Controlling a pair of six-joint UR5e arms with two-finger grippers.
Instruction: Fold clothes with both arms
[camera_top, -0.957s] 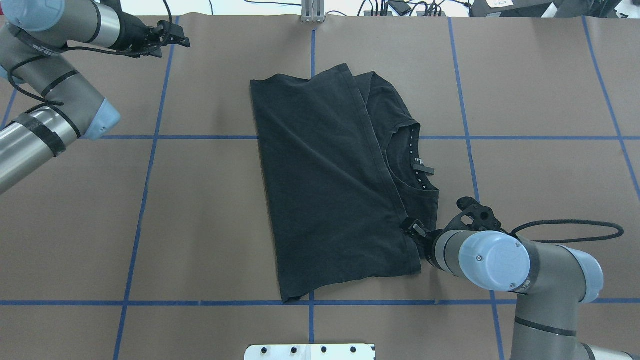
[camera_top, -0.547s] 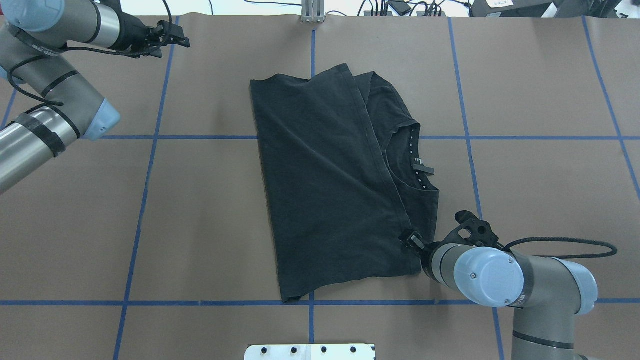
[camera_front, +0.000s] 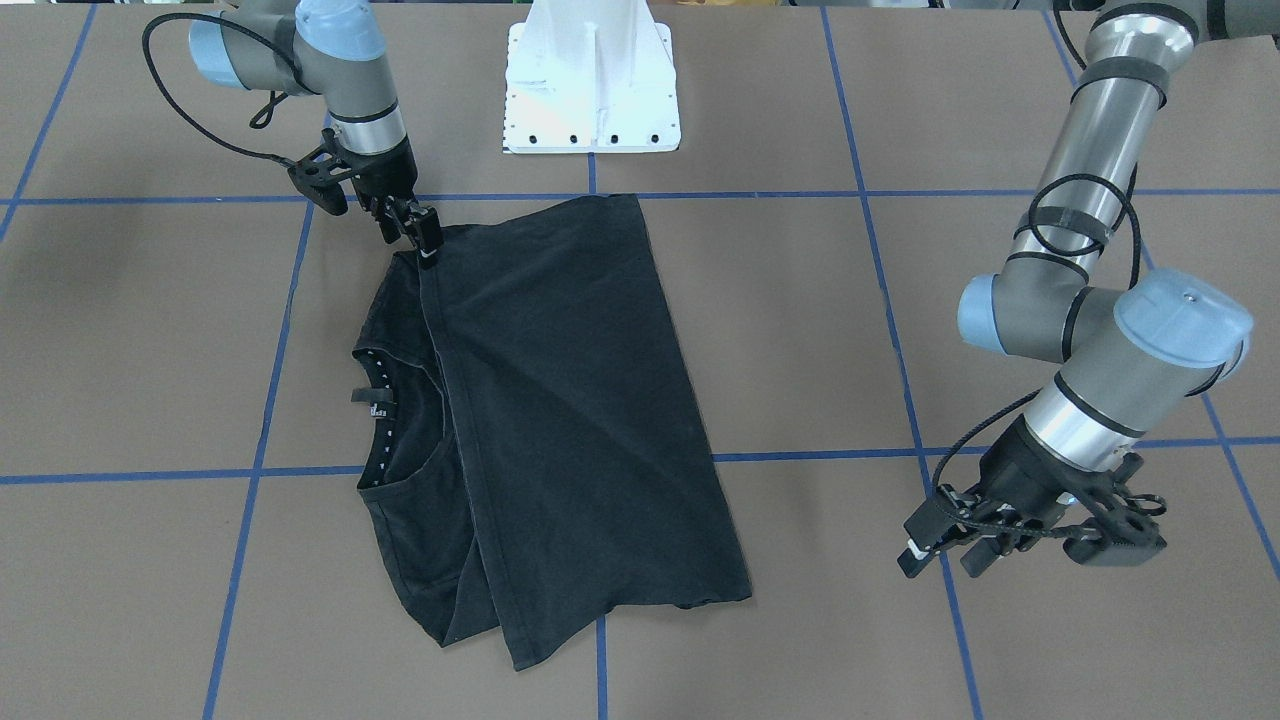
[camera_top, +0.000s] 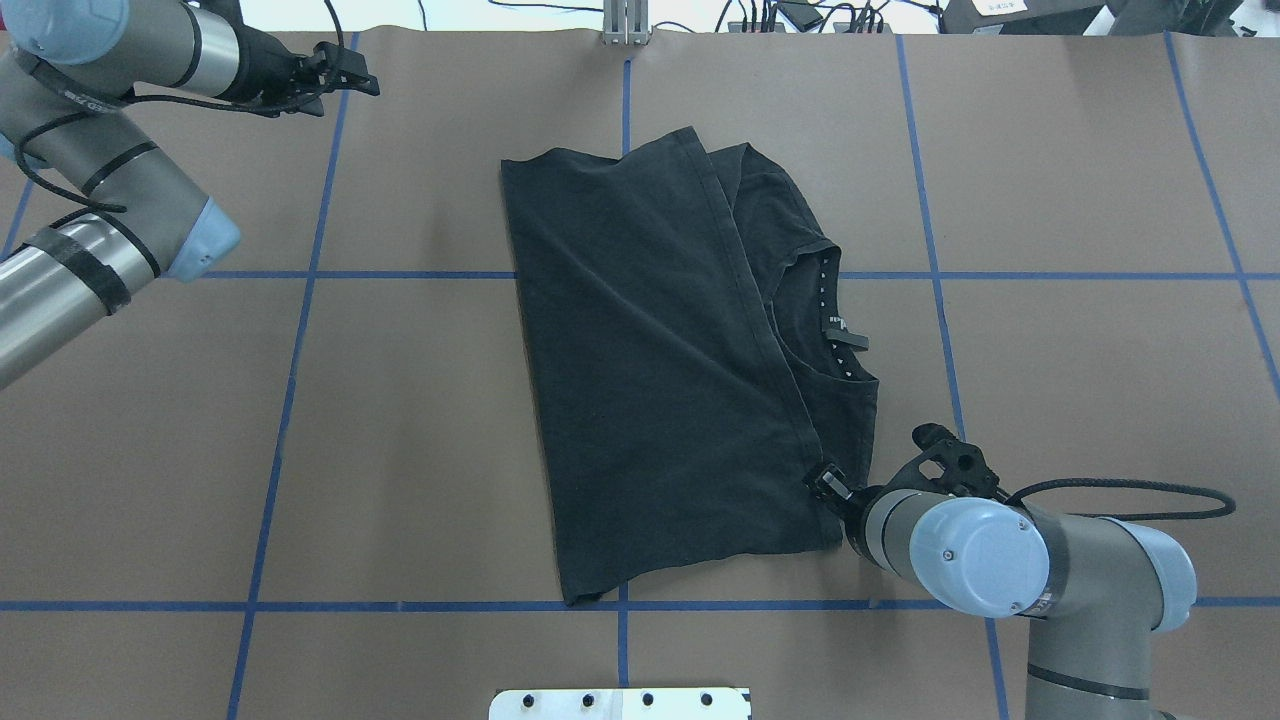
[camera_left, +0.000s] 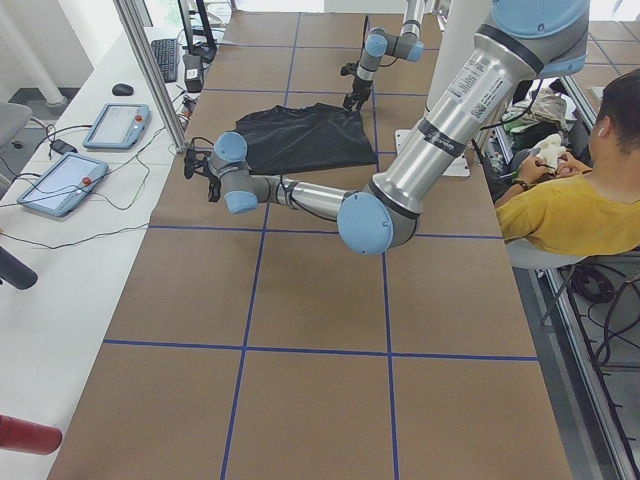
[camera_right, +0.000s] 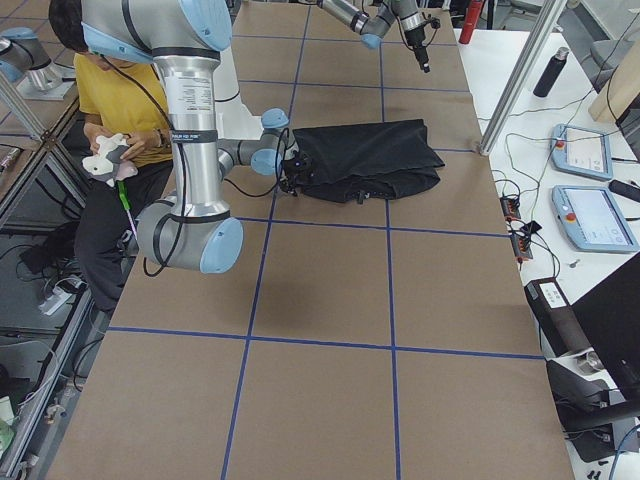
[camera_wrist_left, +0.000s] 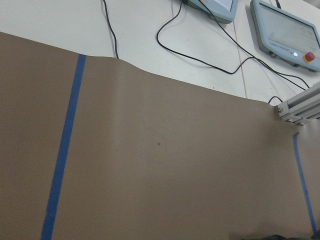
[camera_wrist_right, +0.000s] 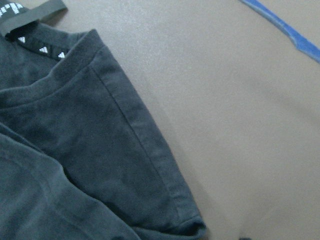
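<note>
Brown paper-covered desk (camera_top: 400, 450) with a blue tape grid (camera_top: 300, 330).
Nearest: right pincer (camera_top: 824, 479), jaws still wide open at the near hem corner of the T-shirt (camera_top: 650, 380); cannot tell whether cloth sits between them.
Mid-desk: black T-shirt lying flat and folded over, collar (camera_top: 800, 300) exposed on the robot's right.
Farthest: left pincer (camera_top: 352, 82), released, jaws apart, well apart from the T-shirt at far left.

Right arm (camera_top: 985, 555) bent low; left arm (camera_front: 1090, 150) outstretched, left fingers (camera_front: 918, 550) apart.
</note>
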